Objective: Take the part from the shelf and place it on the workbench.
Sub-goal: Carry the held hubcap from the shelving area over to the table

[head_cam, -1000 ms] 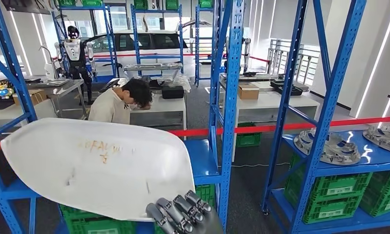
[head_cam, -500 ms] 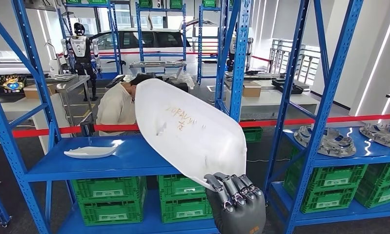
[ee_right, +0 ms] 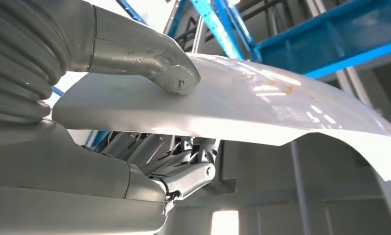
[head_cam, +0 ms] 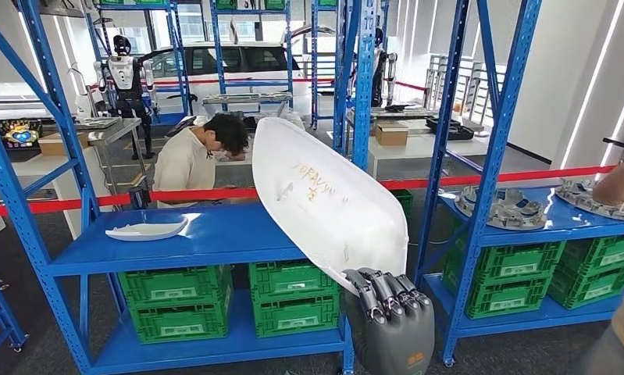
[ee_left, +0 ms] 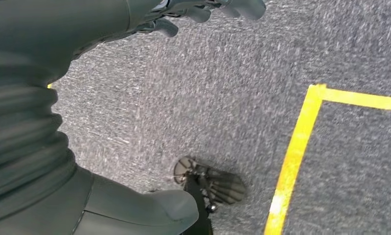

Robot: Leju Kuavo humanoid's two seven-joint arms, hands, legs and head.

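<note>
A large white curved panel (head_cam: 328,199) with faint orange writing stands tilted in front of the blue shelf (head_cam: 215,242), its lower end in my right hand (head_cam: 390,316). In the right wrist view the thumb (ee_right: 149,58) presses on one face of the panel (ee_right: 262,103), and the darker fingers (ee_right: 178,169) curl under the other. My left hand (ee_left: 110,19) hangs over grey carpet with nothing in it, its fingers apart from the thumb.
A smaller white part (head_cam: 146,230) lies on the blue shelf above green crates (head_cam: 176,293). A person (head_cam: 195,152) bends over behind red tape. The shelf at the right holds metal parts (head_cam: 504,207). A person's arm (head_cam: 621,183) shows at the right edge. Yellow floor line (ee_left: 293,152).
The whole picture has shifted, so the camera has turned. The panel, first lying broad across the lower left, now stands steeper at centre, still in my right hand.
</note>
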